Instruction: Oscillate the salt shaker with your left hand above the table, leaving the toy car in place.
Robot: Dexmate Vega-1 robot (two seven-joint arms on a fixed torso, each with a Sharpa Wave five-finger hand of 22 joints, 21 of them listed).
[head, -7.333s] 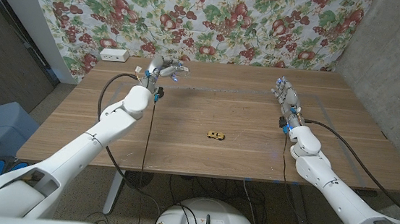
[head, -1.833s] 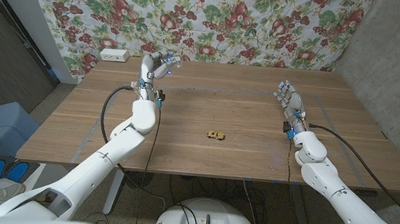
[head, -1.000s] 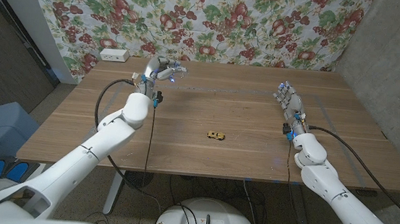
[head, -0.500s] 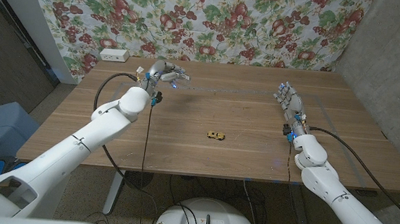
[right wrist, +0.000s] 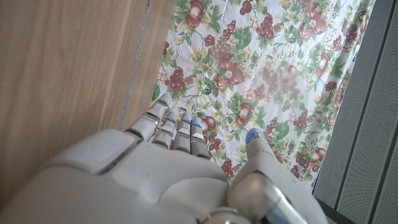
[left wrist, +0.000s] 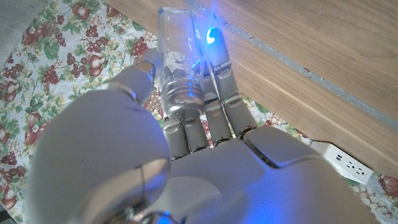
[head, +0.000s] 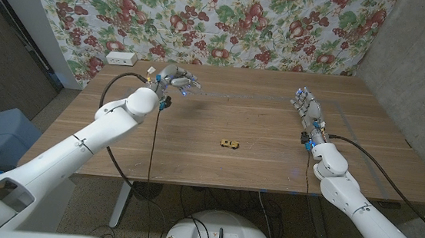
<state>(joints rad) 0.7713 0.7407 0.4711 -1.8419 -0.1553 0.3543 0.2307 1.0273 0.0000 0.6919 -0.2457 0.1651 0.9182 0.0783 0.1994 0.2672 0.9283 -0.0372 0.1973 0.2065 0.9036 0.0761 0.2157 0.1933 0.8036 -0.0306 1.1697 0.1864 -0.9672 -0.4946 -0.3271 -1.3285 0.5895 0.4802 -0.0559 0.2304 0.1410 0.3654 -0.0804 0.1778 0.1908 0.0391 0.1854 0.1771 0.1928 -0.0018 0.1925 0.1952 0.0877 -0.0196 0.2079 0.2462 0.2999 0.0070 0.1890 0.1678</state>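
Note:
My left hand [head: 173, 78] is raised over the far left part of the table and grips a clear glass salt shaker [left wrist: 178, 62] with a metal cap between thumb and fingers. In the head view the shaker [head: 186, 80] sticks out to the right of that hand, lying roughly level. A small yellow toy car [head: 229, 144] sits on the wood near the table's middle, well apart from both hands. My right hand [head: 306, 108] stands at the right side of the table, fingers straight and apart, holding nothing; the right wrist view shows its palm [right wrist: 155, 174].
A floral cloth [head: 229, 20] hangs behind the wooden table [head: 215, 173]. A white power strip [head: 121, 58] lies at the far left corner. A grey tape line [head: 238, 96] crosses the table's far part. Cables run along both arms.
My left hand has moved a few centimetres with the shaker: it already pointed to the right and still does. The car and my right hand have stayed put.

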